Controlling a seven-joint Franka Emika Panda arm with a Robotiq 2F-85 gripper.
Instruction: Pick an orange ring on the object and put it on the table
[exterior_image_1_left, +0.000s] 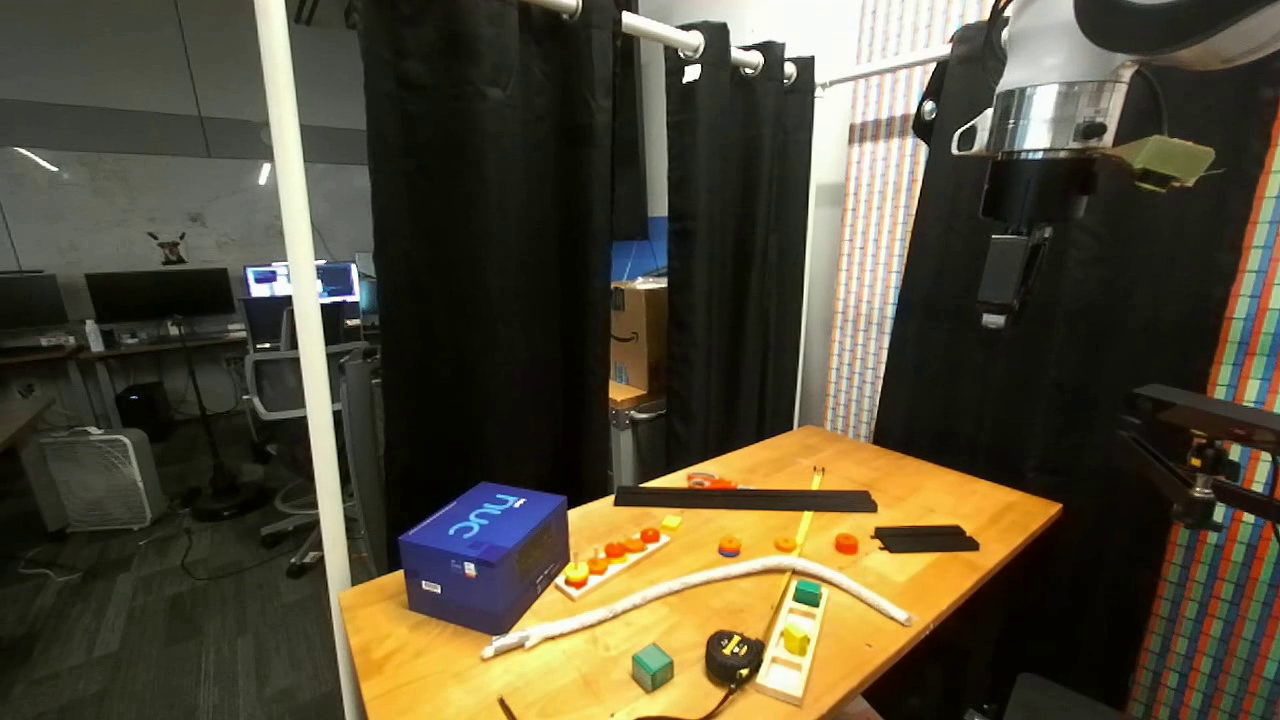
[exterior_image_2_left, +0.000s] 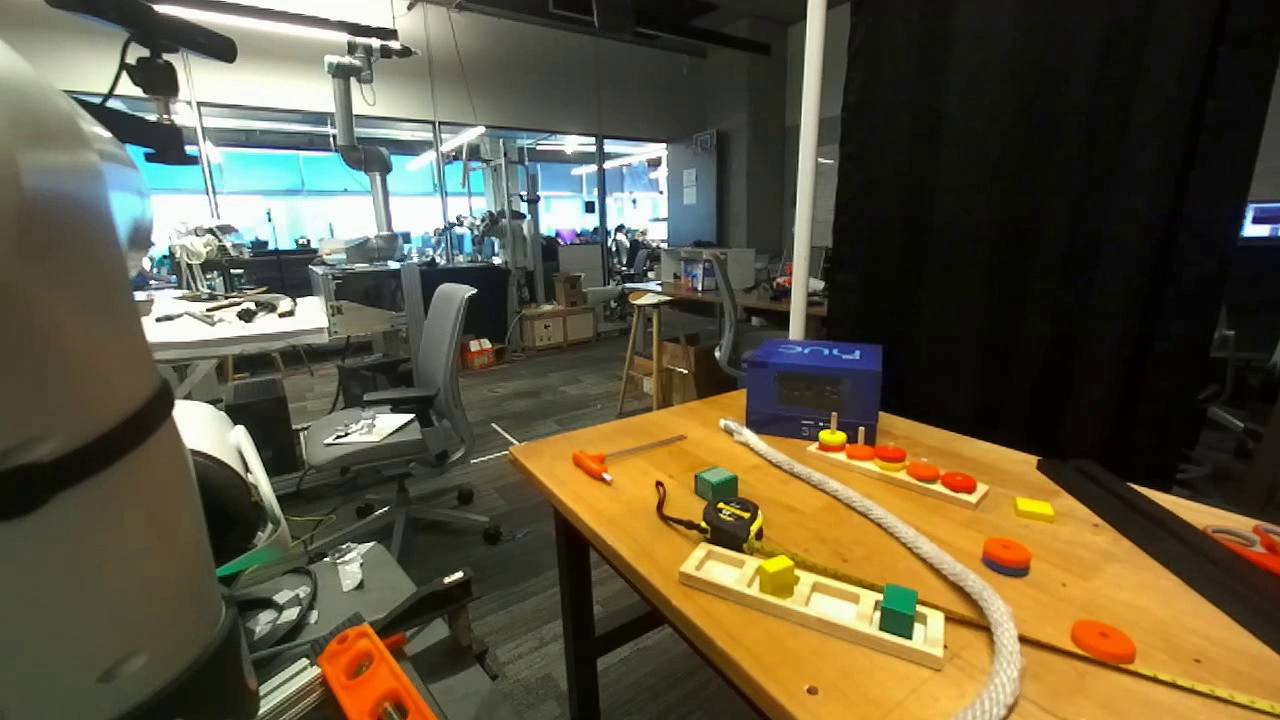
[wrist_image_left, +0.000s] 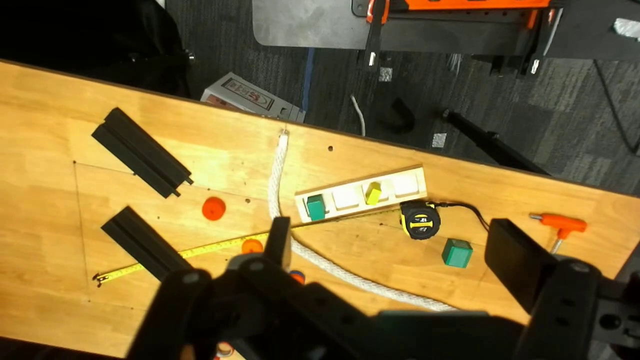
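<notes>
"Orange ring (wrist_image_left: 252, 246) aside, how does the claw (wrist_image_left: 392, 242) stand?" one observer asks.

"Its jaws are wide apart," the other answers, "and it hangs well above the surface (exterior_image_1_left: 950, 492). Between them, in the wrist view, show the black-and-yellow tape measure (wrist_image_left: 420, 221) and a green block (wrist_image_left: 457, 253), both far below."

"And past those?"

"A wooden tray (wrist_image_left: 346, 196), with a second green block (wrist_image_left: 316, 208) and a yellow block (wrist_image_left: 373, 193) in separate compartments. White rope (wrist_image_left: 350, 275) curves past its green end."

"Then the ring?"

"Flat on the surface, right by the tape's yellow blade (wrist_image_left: 215, 248), between a reddish ring (wrist_image_left: 213, 208) and a stack (exterior_image_2_left: 1006, 555) of orange over blue. Whether it touches the blade, the observer cannot tell."

"Is it the only orange one?"

"More orange rings (exterior_image_2_left: 860, 452) sit on the peg board (exterior_image_2_left: 899, 475) near the blue box (exterior_image_2_left: 815, 392). Which ring the task means cannot be told."

"And farthest out?"

"A long black strip (exterior_image_1_left: 740, 500) lies across the surface in an exterior view, with black curtains (exterior_image_1_left: 480, 250) hanging beyond it."
</notes>
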